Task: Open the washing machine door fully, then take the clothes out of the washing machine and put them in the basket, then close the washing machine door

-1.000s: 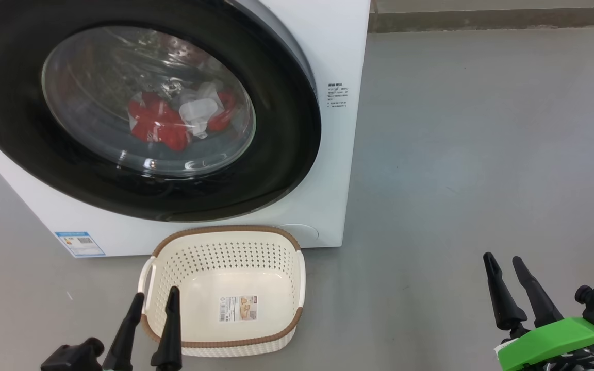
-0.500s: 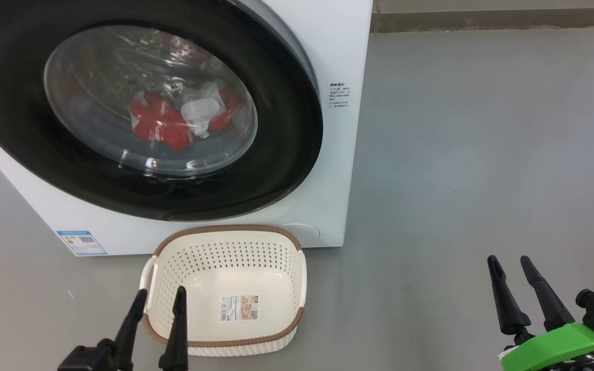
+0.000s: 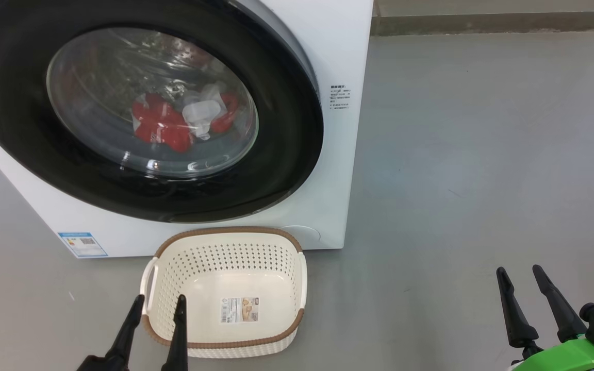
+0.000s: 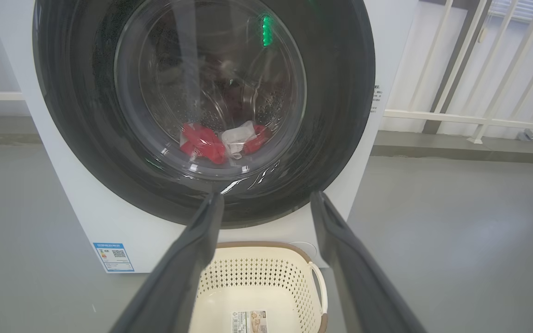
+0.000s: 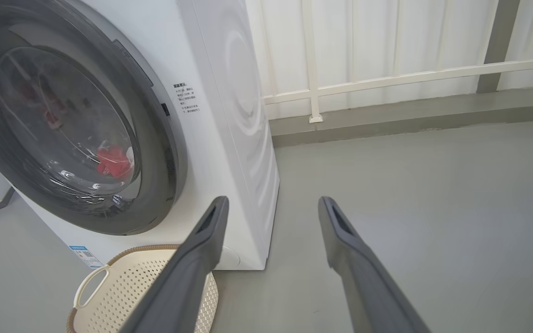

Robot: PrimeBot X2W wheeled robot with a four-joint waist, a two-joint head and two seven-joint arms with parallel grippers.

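The white washing machine (image 3: 338, 46) stands at the upper left, its black-rimmed round door (image 3: 286, 154) shut against the front. Through the glass I see red clothes (image 3: 160, 126) with a white piece (image 3: 201, 113) lying in the drum; they also show in the left wrist view (image 4: 201, 141) and the right wrist view (image 5: 114, 162). The cream basket (image 3: 225, 242) sits empty on the floor just below the door. My left gripper (image 3: 158, 304) is open over the basket's near left corner. Far right, my right gripper (image 3: 521, 273) is open above bare floor.
Grey floor (image 3: 482, 154) stretches to the right of the machine. A white railing (image 5: 387, 78) and a low kerb (image 5: 410, 115) run along the back. A blue sticker (image 3: 83, 245) marks the machine's lower left front.
Both grippers have shifted slightly right in the head view. The door, clothes and basket have not moved.
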